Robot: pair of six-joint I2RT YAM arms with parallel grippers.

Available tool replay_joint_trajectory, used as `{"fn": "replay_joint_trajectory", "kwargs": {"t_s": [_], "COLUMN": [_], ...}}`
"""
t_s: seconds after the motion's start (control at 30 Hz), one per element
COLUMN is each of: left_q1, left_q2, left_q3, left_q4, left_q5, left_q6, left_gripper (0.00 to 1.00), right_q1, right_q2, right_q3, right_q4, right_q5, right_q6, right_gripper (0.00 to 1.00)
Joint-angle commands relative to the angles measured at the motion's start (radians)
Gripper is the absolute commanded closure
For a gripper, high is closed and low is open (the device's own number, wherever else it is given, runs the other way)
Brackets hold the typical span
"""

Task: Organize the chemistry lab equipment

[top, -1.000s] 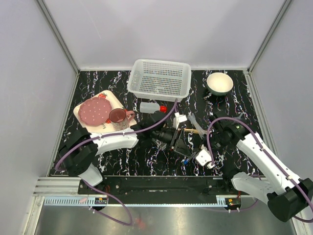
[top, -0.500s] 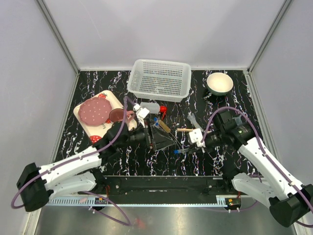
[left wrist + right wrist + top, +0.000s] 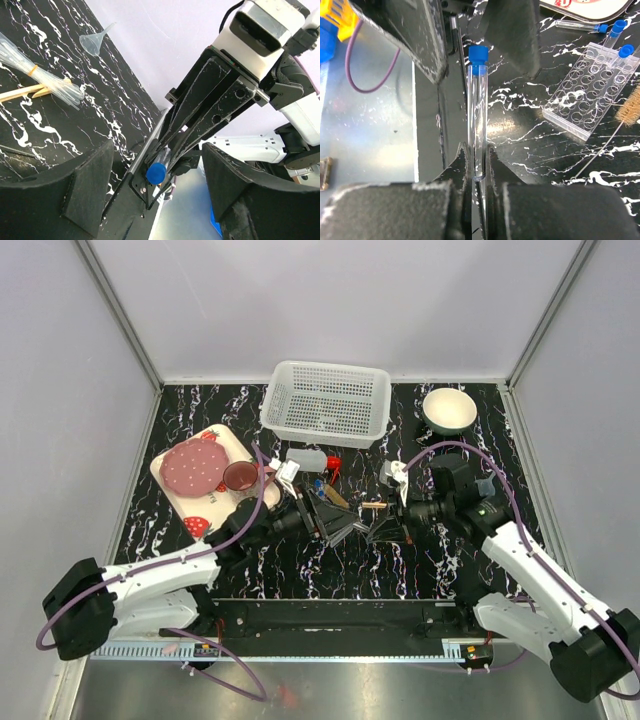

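The left end effector (image 3: 157, 187) stands spread wide, its fingers flanking the cap of a blue-capped test tube (image 3: 478, 100). The right end effector (image 3: 478, 165) pinches the tube by its base, above the black marbled surface (image 3: 450, 560). A tube rack (image 3: 585, 95) lies nearby.

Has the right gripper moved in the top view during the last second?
Yes. Judged against the white basket, the right gripper moved away from the near edge of the table, closer to the basket and slightly left, shut on a test tube.
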Motion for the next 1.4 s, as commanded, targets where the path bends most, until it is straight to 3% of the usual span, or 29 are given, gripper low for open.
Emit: {"fn": "replay_joint_trajectory", "kwargs": {"t_s": [0.0,0.3,0.6,0.83,1.2,1.37], "left_q1": [-0.006,-0.006,-0.006,-0.004,-0.004,-0.004], "left_q2": [0.006,-0.009,0.041,0.044,0.038,0.049], "left_q3": [0.013,0.012,0.055,0.066,0.052,0.063], "left_q4": [0.144,0.098,0.043,0.029,0.032,0.027], "left_q5": [-0.077,-0.087,-0.038,-0.034,-0.052,-0.043], "left_q6": [-0.058,-0.075,-0.069,-0.066,-0.088,-0.092], "left_gripper": [0.3,0.52,0.54,0.66,0.61,0.65], "right_q1": [-0.02,-0.038,-0.058,-0.063,-0.064,-0.064], "right_q2": [0.011,0.024,0.024,0.022,0.001,-0.004], "right_q3": [-0.013,-0.071,-0.077,-0.1,-0.136,-0.142], "right_q4": [0.153,0.256,0.288,0.318,0.338,0.341], "right_q5": [-0.027,-0.028,-0.033,-0.044,-0.062,-0.067], "right_q6": [0.203,0.32,0.344,0.368,0.381,0.378], "right_gripper": [0.99,0.99,0.99,0.98,0.99,0.99]}}
